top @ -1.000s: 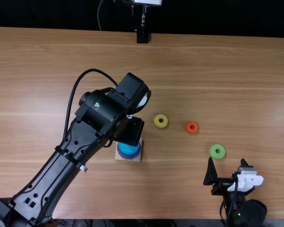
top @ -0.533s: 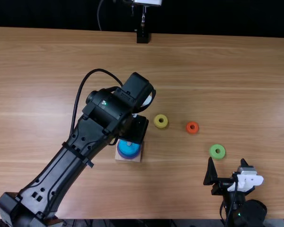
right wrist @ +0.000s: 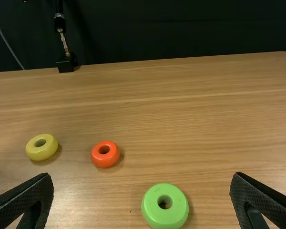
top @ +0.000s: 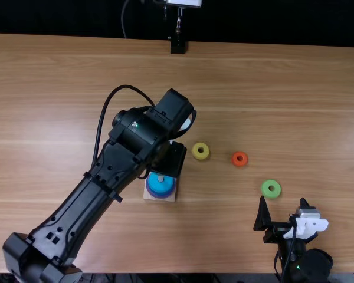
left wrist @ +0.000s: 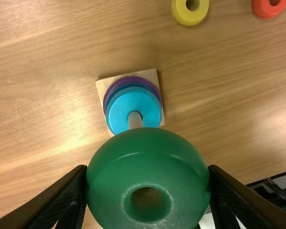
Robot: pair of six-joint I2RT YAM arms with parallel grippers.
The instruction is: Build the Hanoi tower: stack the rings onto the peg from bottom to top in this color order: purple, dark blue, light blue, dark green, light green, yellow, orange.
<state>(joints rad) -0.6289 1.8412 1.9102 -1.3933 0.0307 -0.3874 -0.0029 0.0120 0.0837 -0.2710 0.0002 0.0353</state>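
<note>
Left gripper: your left gripper (top: 169, 160) is out over the peg's base, and its jaws are clamped on the dark green ring (left wrist: 145, 168), one finger on each side.
Dark green ring: right there in the left wrist view, hole showing, overlapping your view of the peg (left wrist: 135, 120); you can't tell whether they touch.
Stack: you've got purple (left wrist: 133, 79) at the bottom, dark blue (left wrist: 128, 86) next, light blue (left wrist: 118, 109) on top, all around the peg on its square wooden base (left wrist: 152, 76).
Right gripper: yours sits low at the table's near edge, jaws wide apart (top: 282, 201).
Loose rings: yellow (top: 195, 154) nearest the stack, orange (top: 235, 161) beyond it, light green (top: 265, 190) just beside your right gripper's fingertips.
</note>
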